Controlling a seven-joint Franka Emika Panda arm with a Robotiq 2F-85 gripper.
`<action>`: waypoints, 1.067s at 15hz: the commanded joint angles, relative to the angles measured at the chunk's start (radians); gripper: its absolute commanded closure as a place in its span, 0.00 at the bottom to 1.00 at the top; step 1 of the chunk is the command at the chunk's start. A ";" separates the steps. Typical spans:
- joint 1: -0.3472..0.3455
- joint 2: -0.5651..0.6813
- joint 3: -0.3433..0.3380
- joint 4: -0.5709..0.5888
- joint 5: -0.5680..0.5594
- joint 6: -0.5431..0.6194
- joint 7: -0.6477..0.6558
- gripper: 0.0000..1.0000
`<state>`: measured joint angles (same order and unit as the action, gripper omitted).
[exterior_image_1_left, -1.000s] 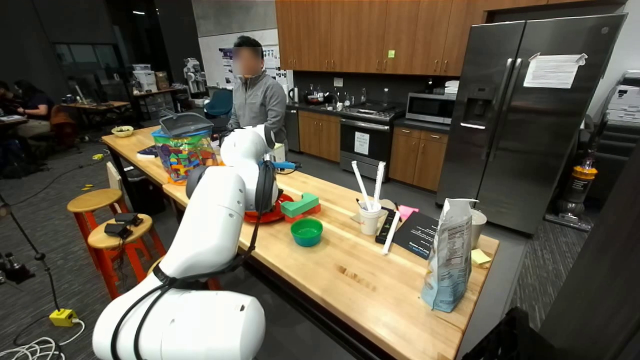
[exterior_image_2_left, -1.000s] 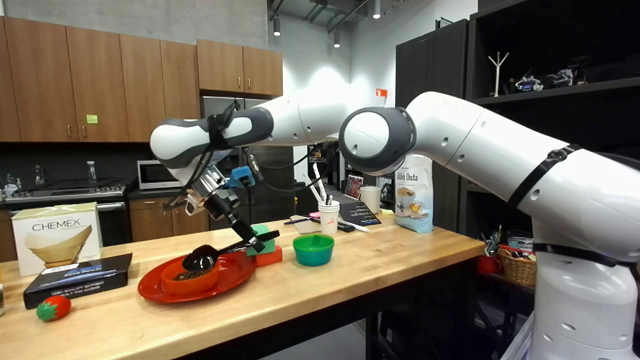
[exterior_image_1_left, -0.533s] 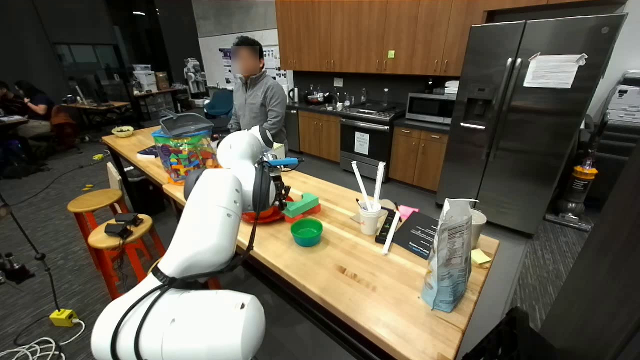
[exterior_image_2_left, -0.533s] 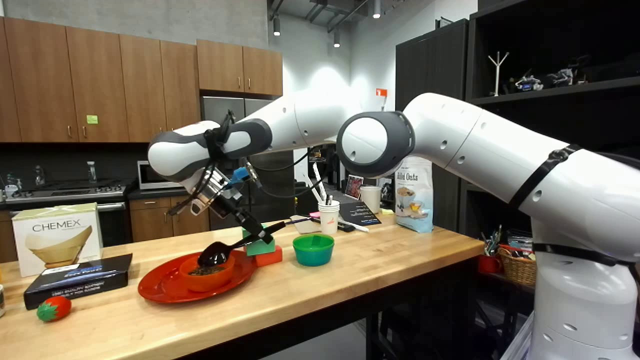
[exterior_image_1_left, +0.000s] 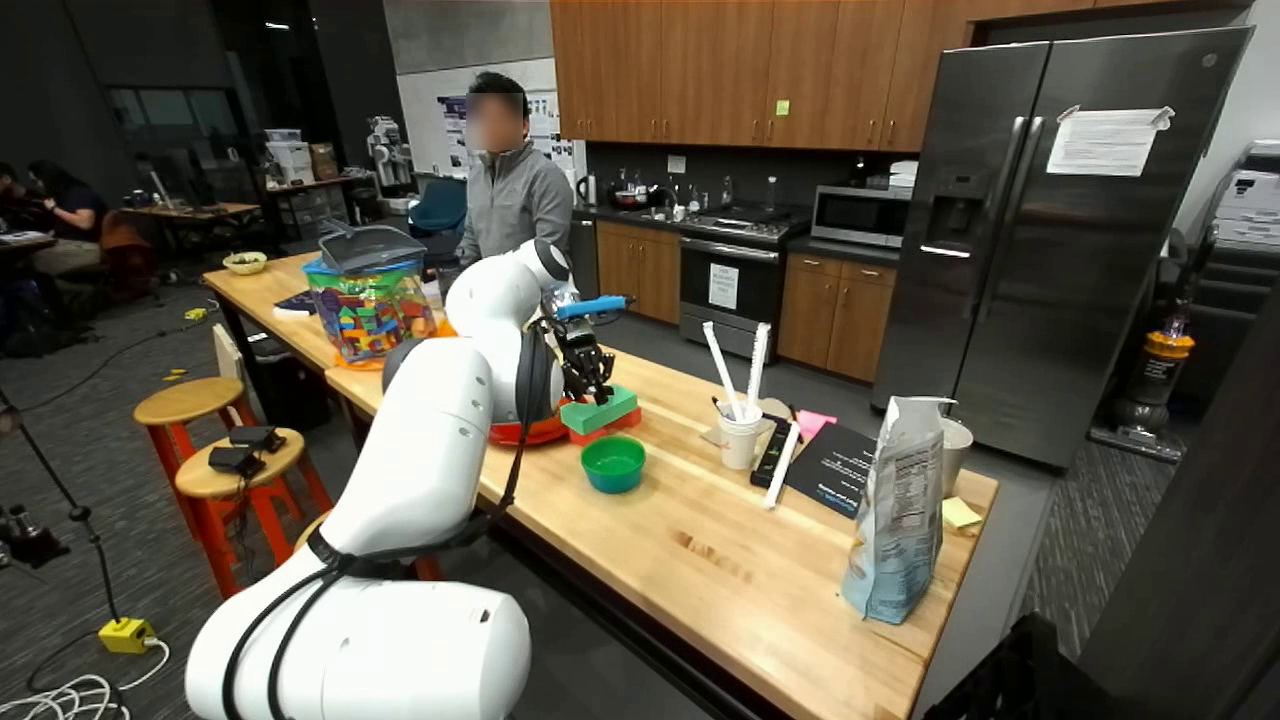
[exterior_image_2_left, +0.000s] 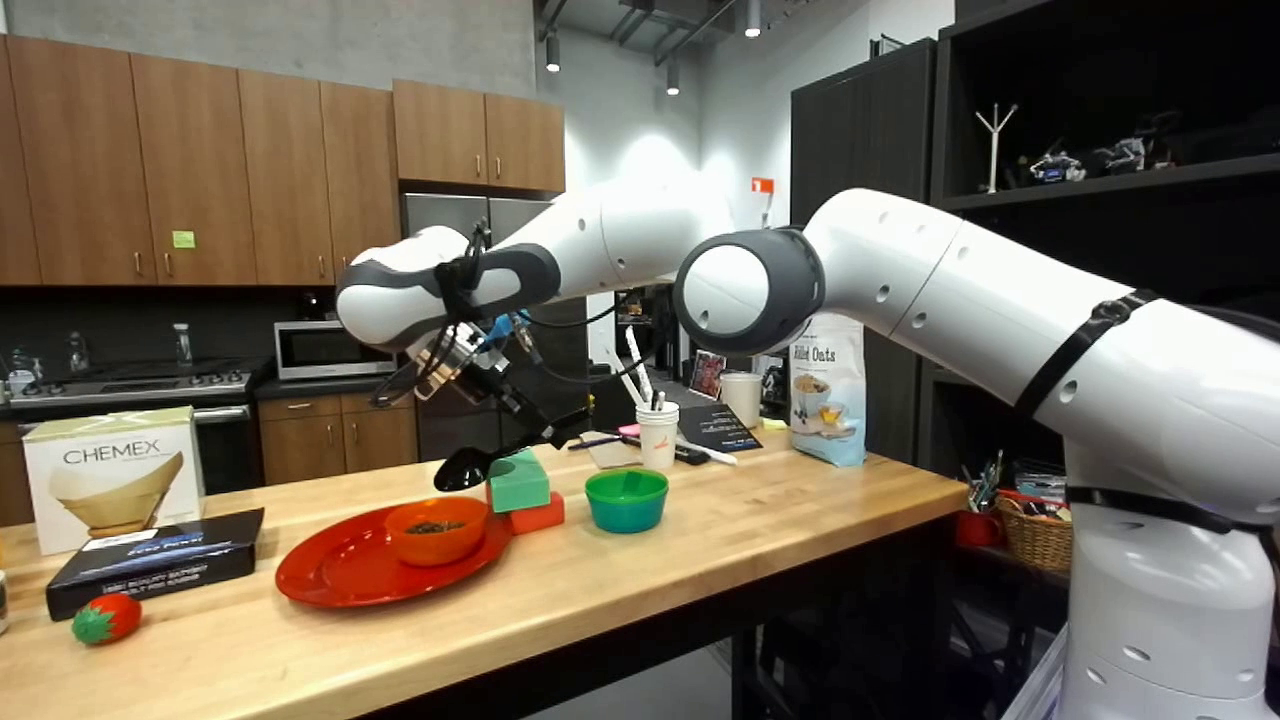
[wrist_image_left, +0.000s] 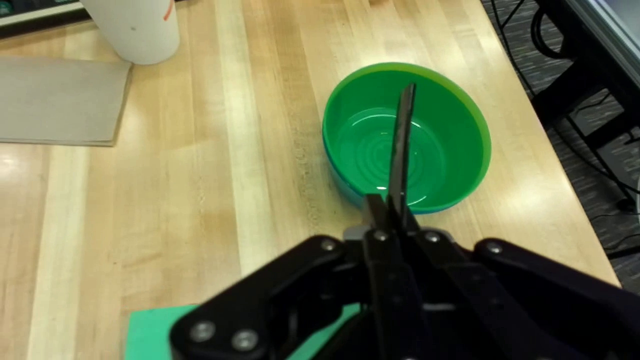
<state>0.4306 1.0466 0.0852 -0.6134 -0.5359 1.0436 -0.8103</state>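
1. Where a white arm (exterior_image_2_left: 640, 235) reaches down over a wooden table (exterior_image_2_left: 760, 510), the black gripper (exterior_image_2_left: 556, 436) has its fingers clenched on the handle of a black spoon (exterior_image_2_left: 463, 469).
2. The spoon slants in an exterior view: its scoop hangs low on one side of the gripper and its handle end rises on the other.
3. That scoop appears just above an orange bowl (exterior_image_2_left: 437, 548), apart from the rim; whether it carries anything cannot be told.
4. Dark bits (exterior_image_2_left: 437, 527) lie in the orange bowl, which sits on a red plate (exterior_image_2_left: 345, 565).
5. Beside the plate, below the gripper, a green block (exterior_image_2_left: 520, 486) rests on a red block (exterior_image_2_left: 538, 516).
6. Near the blocks stands a green bowl (exterior_image_2_left: 627, 508); in the wrist view the handle end crosses in front of it.
7. Farther along are stacked paper cups (exterior_image_2_left: 659, 442) holding white sticks (exterior_image_1_left: 758, 368), and a bag of oats (exterior_image_2_left: 828, 395).
8. Toward the opposite end, a Chemex box (exterior_image_2_left: 115, 480) stands behind a flat black box (exterior_image_2_left: 170, 560), near a toy strawberry (exterior_image_2_left: 108, 617).
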 joint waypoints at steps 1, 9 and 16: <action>0.007 0.022 -0.003 0.036 -0.009 0.013 -0.033 0.99; 0.032 0.076 -0.045 0.097 0.040 0.009 -0.095 0.99; 0.038 0.121 -0.056 0.139 0.070 -0.021 -0.150 0.99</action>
<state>0.4607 1.1285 0.0556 -0.5357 -0.4936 1.0541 -0.9224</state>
